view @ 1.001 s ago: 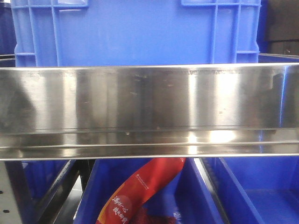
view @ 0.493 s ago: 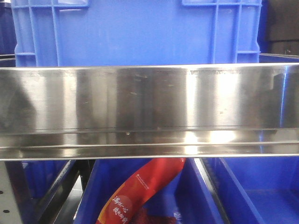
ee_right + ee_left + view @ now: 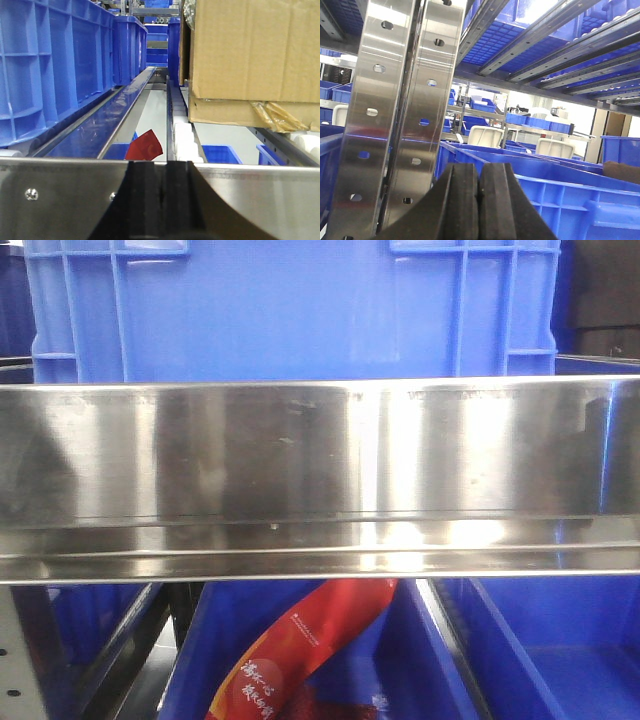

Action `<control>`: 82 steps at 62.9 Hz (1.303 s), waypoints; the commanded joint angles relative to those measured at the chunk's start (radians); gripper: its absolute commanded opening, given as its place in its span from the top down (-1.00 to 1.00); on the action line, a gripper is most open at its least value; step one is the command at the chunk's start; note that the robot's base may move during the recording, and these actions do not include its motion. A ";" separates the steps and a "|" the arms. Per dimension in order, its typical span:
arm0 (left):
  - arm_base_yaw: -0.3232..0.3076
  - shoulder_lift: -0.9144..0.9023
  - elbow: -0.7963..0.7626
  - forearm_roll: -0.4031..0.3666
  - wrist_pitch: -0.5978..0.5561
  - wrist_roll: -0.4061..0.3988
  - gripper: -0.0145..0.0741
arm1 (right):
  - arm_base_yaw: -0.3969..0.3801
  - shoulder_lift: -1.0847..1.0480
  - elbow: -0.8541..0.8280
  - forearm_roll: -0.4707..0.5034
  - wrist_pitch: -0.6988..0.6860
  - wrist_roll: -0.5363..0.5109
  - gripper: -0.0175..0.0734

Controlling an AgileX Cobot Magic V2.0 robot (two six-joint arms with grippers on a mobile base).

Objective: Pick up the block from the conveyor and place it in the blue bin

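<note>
L gripper (image 3: 478, 192): the two black pads are pressed flat together, only a thin seam between them, nothing pinched. It sits just beside a perforated steel upright (image 3: 395, 110), which rises on its left and fills that side of the wrist view. To the right of the upright there's open room over the rim of a blue bin (image 3: 560, 192); more blue bins and grey racking rails run overhead and beyond.

R gripper (image 3: 162, 195): pads likewise pressed together, no gap, holding nothing. It's right up against a brushed steel rail (image 3: 55, 200) that crosses the whole bottom of the view. Beyond that rail, a narrow lane runs away between a blue crate (image 3: 50, 70) on the left and stacked cardboard boxes (image 3: 250, 55) on the right, which sit on white rollers (image 3: 182, 132). A red packet (image 3: 145, 146) shows just above the rail, low in the lane.

Front view: the same steel rail (image 3: 320, 480) spans the full width, a blue crate (image 3: 290, 310) above it, blue bins below w/ the red packet (image 3: 300, 650) lying in the middle one.

Block & conveyor: can't be seen in any view.
</note>
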State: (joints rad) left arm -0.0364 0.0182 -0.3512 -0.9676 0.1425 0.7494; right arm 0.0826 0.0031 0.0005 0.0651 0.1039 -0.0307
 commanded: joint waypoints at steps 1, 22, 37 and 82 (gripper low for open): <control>0.003 -0.004 0.001 0.004 -0.008 -0.004 0.92 | -0.007 -0.003 -0.001 -0.010 -0.024 -0.004 0.97; 0.003 -0.004 0.084 0.985 0.063 -0.938 0.92 | -0.007 -0.003 -0.001 -0.010 -0.024 -0.004 0.97; 0.001 -0.007 0.257 1.027 -0.204 -0.961 0.92 | -0.007 -0.003 -0.001 -0.010 -0.024 -0.004 0.97; 0.001 -0.018 0.351 1.017 -0.162 -0.855 0.92 | -0.007 -0.003 -0.001 -0.010 -0.024 -0.004 0.97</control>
State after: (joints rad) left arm -0.0364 0.0051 0.0022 0.0503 -0.0111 -0.1122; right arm 0.0826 0.0031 0.0005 0.0644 0.1000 -0.0307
